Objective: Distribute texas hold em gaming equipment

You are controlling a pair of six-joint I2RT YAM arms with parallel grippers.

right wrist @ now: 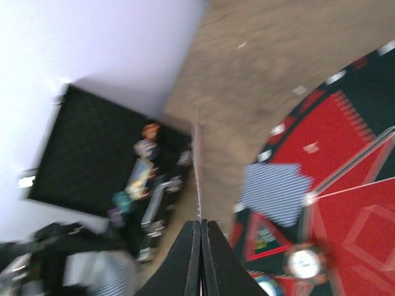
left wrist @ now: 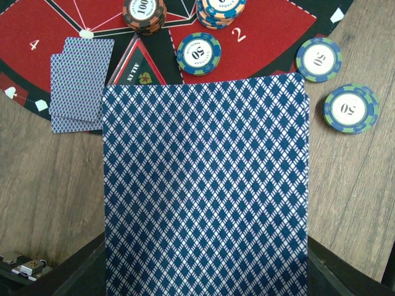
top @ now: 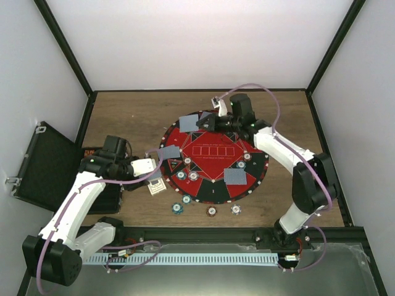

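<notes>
A round red and black poker mat (top: 216, 185) lies mid-table. My left gripper (top: 148, 168) holds a blue-backed card (left wrist: 203, 185) that fills the left wrist view and hides the fingertips; it hangs over the mat's left edge. Two cards (left wrist: 77, 83) lie on the mat beside it. Chip stacks (left wrist: 143, 12) and single 50 chips (left wrist: 199, 52) lie around. My right gripper (right wrist: 202, 225) is shut on a card seen edge-on (right wrist: 197, 160); in the top view it is at the mat's far left rim (top: 188, 123). Another card pile (top: 235, 176) lies on the mat's near right.
The open black case (top: 46, 163) stands at the left wall, its base under my left arm; it shows blurred in the right wrist view (right wrist: 92, 154). Several loose chips (top: 212, 211) lie on the wood before the mat. Two 50 chips (left wrist: 350, 108) lie off the mat.
</notes>
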